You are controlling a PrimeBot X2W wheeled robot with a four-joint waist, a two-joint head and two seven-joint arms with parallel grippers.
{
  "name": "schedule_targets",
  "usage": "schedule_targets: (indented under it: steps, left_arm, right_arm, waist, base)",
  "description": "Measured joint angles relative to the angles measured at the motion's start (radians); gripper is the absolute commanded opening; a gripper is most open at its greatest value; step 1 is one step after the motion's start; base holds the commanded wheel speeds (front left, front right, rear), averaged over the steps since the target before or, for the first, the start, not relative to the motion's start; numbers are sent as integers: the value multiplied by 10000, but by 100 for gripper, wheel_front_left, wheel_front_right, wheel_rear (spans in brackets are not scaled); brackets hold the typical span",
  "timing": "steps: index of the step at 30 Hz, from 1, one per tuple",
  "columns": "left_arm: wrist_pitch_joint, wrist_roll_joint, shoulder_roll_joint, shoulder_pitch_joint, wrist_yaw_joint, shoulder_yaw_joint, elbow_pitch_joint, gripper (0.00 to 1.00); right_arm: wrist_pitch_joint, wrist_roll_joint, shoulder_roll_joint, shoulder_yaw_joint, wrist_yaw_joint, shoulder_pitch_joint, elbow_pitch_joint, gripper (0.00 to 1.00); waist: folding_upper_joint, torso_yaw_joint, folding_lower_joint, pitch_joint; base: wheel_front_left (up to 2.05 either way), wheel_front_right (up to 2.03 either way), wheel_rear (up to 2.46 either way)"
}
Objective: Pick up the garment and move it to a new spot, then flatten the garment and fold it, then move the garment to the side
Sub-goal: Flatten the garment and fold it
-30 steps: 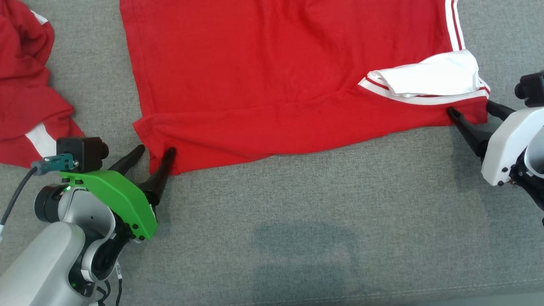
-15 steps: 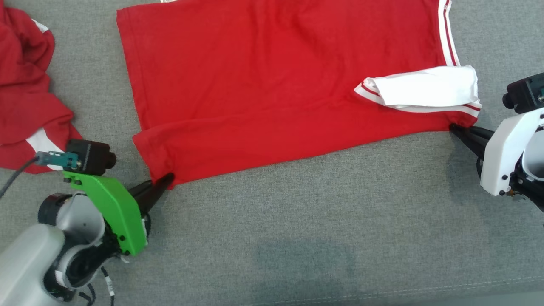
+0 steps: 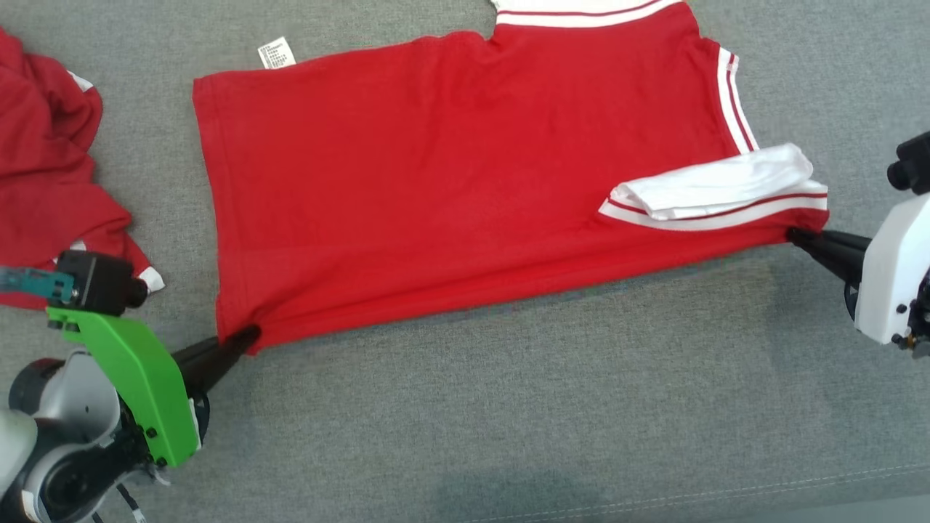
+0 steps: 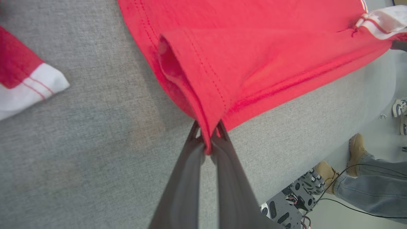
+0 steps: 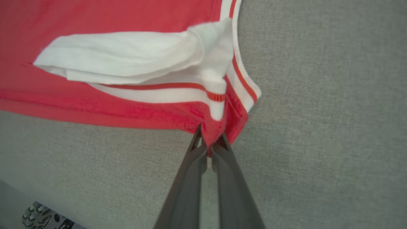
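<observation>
Head view: red fabric shirt with white striped trim (image 3: 465, 196) lay spread on grey woven surface (image 3: 508, 407); left gripper (image 3: 249, 334) pinched its near-left corner, right gripper (image 3: 794, 235) its near-right corner. Left wrist view: jaws closed on folded hem. Right wrist view: jaws closed on red cloth at striped sleeve edge.

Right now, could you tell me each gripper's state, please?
Left gripper: shut on a corner of the red shirt.
Right gripper: shut on its other near corner.

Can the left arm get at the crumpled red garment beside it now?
Probably not yet: the left gripper is shut on a corner of the red shirt. The crumpled garment lies close beside that arm; after letting go, likely yes.
</observation>
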Motion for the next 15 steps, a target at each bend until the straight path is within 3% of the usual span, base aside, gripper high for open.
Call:
schedule_targets:
  steps: [11,13,14,15]
  left_arm:
    - [-882,330,-6,1966,73,-654,-1078,0]
    - [-976,416,-17,2004,113,-675,-982,0]
    - [-1009,512,-54,2001,127,-681,-934,30]
    - [-1074,579,-132,1999,174,-686,-878,30]
  right_arm:
    - [696,136,247,-1814,-2,2871,-1593,0]
    - [679,27,403,-1939,-2,2948,-1735,58]
    - [698,-27,439,-1921,-2,2963,-1795,100]
    - [757,-69,437,-1852,-2,3010,-1860,100]
  waist:
    - [0,86,0,-32]
    - [0,92,0,40]
    - [0,96,0,86]
    - [0,100,0,132]
  base:
    - [0,0,0]
    - [0,0,0]
    - [0,0,0]
    - [0,0,0]
